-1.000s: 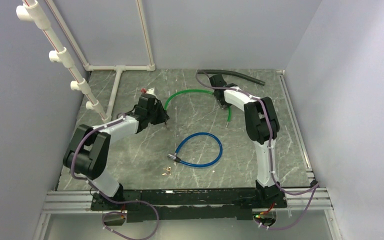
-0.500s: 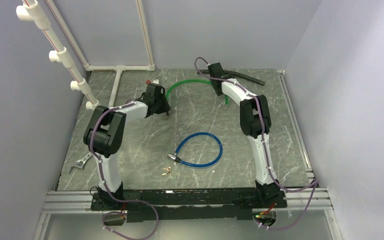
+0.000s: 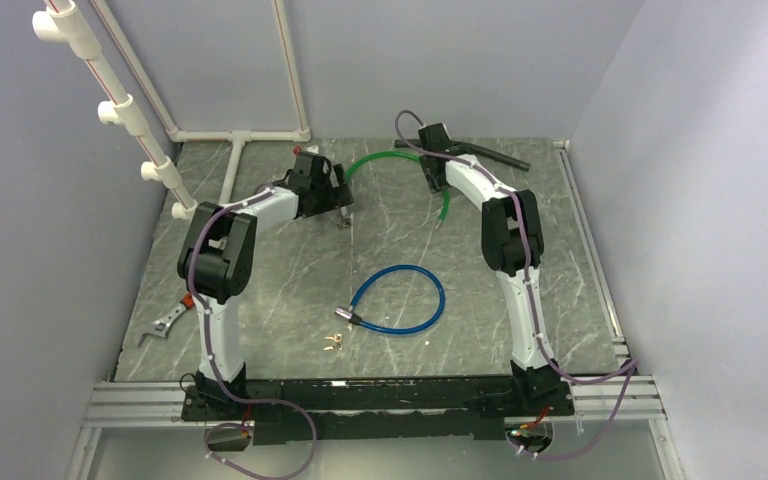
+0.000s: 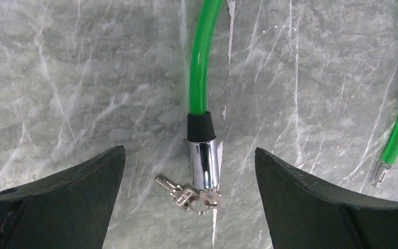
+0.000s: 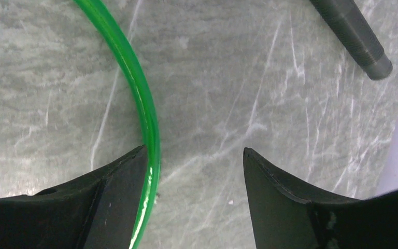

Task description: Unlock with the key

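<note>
— What lies closest to the arms?
— A small bunch of gold keys [image 3: 335,343] on the grey stone desk [image 3: 290,270]. A silver wrench [image 3: 163,326] lies off to the left. Just behind the keys is a blue cable lock bent in a ring [image 3: 442,297].
— And the left tool [image 4: 189,153]?
— Its jaws stand wide and hold nothing. It hangs over the shiny metal end [image 4: 206,163] of the green cable lock [image 4: 200,57]. A bunch of silver keys [image 4: 189,194] sits at that end, touching it. The cable's thin metal pin [image 4: 379,173] lies apart from it.
— The right tool [image 5: 196,153]?
— It is farther back, with its jaws apart too, gripping nothing. The green cable runs right beside one finger. A dark grey tube [image 5: 350,33] lies behind.
</note>
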You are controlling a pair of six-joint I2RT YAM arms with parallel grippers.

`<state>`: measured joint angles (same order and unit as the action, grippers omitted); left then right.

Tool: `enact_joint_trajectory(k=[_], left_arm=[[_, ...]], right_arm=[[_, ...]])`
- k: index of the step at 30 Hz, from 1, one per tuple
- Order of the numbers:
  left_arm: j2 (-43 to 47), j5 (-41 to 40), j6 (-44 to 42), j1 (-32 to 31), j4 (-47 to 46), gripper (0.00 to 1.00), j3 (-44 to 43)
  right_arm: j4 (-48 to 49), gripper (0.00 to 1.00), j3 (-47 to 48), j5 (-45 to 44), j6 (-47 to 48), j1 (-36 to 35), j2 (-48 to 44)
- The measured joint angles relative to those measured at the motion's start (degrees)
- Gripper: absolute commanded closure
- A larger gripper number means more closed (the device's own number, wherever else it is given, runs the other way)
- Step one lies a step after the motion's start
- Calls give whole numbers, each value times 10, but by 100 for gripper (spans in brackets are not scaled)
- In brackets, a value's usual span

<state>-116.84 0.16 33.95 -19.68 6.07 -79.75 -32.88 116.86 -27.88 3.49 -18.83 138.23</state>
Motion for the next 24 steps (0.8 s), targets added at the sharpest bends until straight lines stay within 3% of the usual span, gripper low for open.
enact_joint_trajectory(k=[4,10,16,24], left_arm=[[6,-3,-1,1,14,1,-2],[56,-5,-9,-1,43,1,4],[174,-18,-31,-40,73,1,23],[372,-41,-57,-150,127,2,170]], right_arm=[[-17,29,-36,9,-26,0,-46],[-23,28,-110,45,-80,-11,-187],[-7,29,-219,154,-170,-20,-347],[21,30,-387,270,-294,-34,-440]])
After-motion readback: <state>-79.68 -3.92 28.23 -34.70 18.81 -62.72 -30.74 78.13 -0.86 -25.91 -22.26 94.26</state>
